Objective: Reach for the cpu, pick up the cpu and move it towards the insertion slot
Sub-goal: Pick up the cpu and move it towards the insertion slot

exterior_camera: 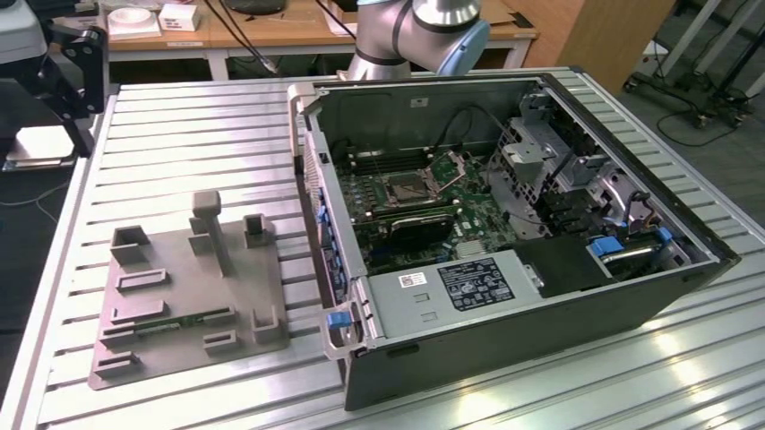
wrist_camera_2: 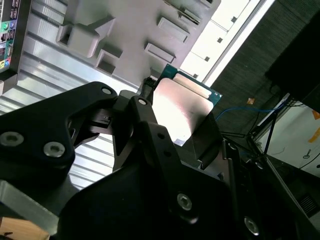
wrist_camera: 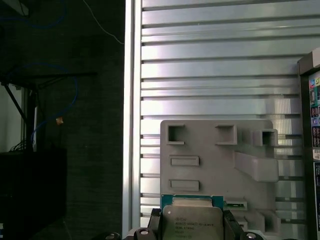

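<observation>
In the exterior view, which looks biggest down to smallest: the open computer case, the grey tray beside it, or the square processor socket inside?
Largest: computer case.
Then: grey tray.
Smallest: processor socket, by far.

Place: a robotics lab is indicated.
Work surface: a ribbed aluminium table (exterior_camera: 192,134) is used, loaded with an opened computer case (exterior_camera: 514,345) and a grey fixture plate (exterior_camera: 179,336).
Far side: a robot arm (exterior_camera: 418,31) is mounted before wooden desks (exterior_camera: 287,34).
</observation>
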